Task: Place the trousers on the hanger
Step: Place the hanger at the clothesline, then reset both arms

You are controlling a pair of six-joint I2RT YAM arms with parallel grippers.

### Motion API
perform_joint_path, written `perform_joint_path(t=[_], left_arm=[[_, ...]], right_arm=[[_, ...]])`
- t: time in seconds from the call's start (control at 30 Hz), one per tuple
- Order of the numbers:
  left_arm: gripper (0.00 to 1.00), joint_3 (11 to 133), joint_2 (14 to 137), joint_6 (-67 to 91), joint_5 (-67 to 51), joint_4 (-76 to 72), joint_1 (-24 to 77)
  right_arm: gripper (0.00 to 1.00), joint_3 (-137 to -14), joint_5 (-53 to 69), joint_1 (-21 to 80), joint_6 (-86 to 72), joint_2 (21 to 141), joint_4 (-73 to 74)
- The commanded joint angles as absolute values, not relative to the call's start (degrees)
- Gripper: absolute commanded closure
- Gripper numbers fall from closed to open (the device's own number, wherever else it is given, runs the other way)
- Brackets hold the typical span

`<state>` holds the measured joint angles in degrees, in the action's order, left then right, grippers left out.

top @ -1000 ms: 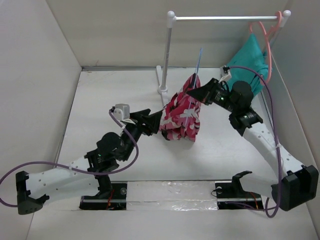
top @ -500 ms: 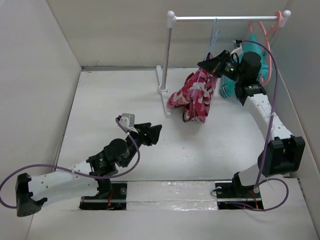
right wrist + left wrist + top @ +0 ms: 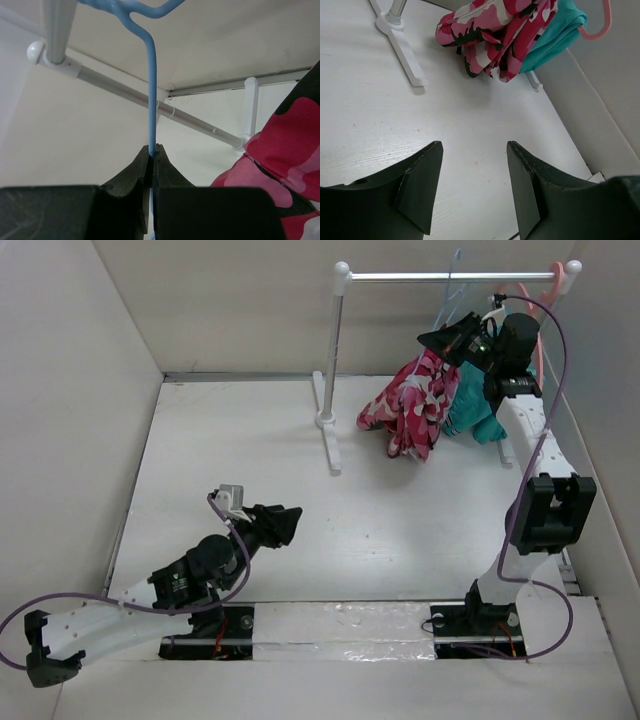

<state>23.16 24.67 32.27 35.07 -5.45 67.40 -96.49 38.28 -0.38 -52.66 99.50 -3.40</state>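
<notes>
The camouflage trousers (image 3: 412,407) hang folded from the light-blue hanger (image 3: 451,292), lifted just below the rack's rail (image 3: 450,276). My right gripper (image 3: 436,340) is shut on one side arm of the hanger; its hook curls at the rail near the top of the right wrist view, where a pink trouser fold (image 3: 285,160) shows at right. In the left wrist view the trousers (image 3: 495,35) hang far ahead. My left gripper (image 3: 288,515) is open and empty, well above the table, its fingers (image 3: 420,185) spread.
A teal garment (image 3: 478,405) hangs on a salmon-pink hanger (image 3: 535,310) at the rail's right end, right behind the trousers. The rack's left post (image 3: 334,360) and foot (image 3: 326,425) stand mid-table. Walls close in on both sides.
My right arm has lifted the hanger and trousers up and right, from mid-table to the rail. My left gripper has let go of the trousers and pulled back toward the near edge.
</notes>
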Motion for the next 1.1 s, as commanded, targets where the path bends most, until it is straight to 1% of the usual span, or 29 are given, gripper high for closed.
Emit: perform_joint_path(t=[0.0,0.17,0.23,0.43,0.47,0.5,0.53,0.57,0.6,0.67,0.7,0.73,0.77,0.87,0.93,1.0,1.03,1.07], left_arm=[[0.49,23.47,22.59,33.92,36.04,-3.00,67.32],[0.49,23.55,23.11,34.28,35.95,-2.73,67.32],[0.49,23.73,23.64,34.28,36.03,-2.81,67.32],[0.49,25.49,25.93,32.44,36.83,-3.95,67.32],[0.49,25.49,26.36,32.00,36.83,-4.65,67.32],[0.49,25.66,26.72,31.64,36.74,-5.53,67.32],[0.48,26.53,27.15,31.47,36.74,-5.62,67.32],[0.49,26.98,27.94,31.38,36.65,-5.54,67.32],[0.48,27.33,28.47,31.38,36.39,-5.45,67.32],[0.48,27.86,29.44,31.29,35.95,-6.15,67.32],[0.48,27.95,29.79,31.20,35.60,-6.85,67.32],[0.48,28.65,29.97,31.20,35.33,-6.94,67.32],[0.48,29.00,30.41,31.20,34.90,-6.94,67.32],[0.48,30.58,30.24,30.94,33.93,-7.56,67.32],[0.45,32.68,30.32,30.06,33.92,-7.56,67.32],[0.41,34.36,30.67,29.71,34.19,-6.25,67.32],[0.40,35.84,30.85,29.62,34.36,-5.81,67.32],[0.40,36.29,31.11,29.62,34.63,-5.37,67.32]], right_arm=[[1.00,-103.80,40.78,-0.44,-52.12,99.13,-8.18],[1.00,-101.17,42.09,-0.97,-52.56,101.68,-11.16],[1.00,-98.28,43.32,-1.49,-53.35,101.87,-14.49],[0.99,-91.16,42.88,-2.02,-51.59,98.71,-16.96],[0.94,-90.45,42.98,-2.54,-51.33,98.18,-17.40],[0.75,-89.66,42.98,-2.55,-50.98,96.96,-17.49],[0.65,-88.60,42.46,-2.55,-50.54,96.33,-17.14],[0.52,-88.25,42.10,-3.24,-49.06,95.81,-16.36],[0.30,-87.81,42.10,-3.77,-48.09,94.67,-15.13],[0.15,-86.41,42.10,-4.30,-45.11,93.35,-13.72],[0.05,-86.05,41.66,-4.92,-43.87,92.64,-11.36],[0.01,-85.70,39.92,-4.92,-42.47,90.81,-9.95],[0.00,-85.43,38.86,-5.53,-39.32,89.75,-8.45],[0.00,-83.42,35.78,-6.59,-34.74,84.48,-4.49],[0.00,-80.96,33.15,-6.59,-32.79,81.05,-3.17],[0.00,-77.46,31.73,-6.59,-29.28,75.25,-2.46],[0.00,-75.78,31.64,-6.59,-28.57,73.23,-2.37],[0.00,-73.93,31.90,-6.07,-27.61,68.78,-2.37]])
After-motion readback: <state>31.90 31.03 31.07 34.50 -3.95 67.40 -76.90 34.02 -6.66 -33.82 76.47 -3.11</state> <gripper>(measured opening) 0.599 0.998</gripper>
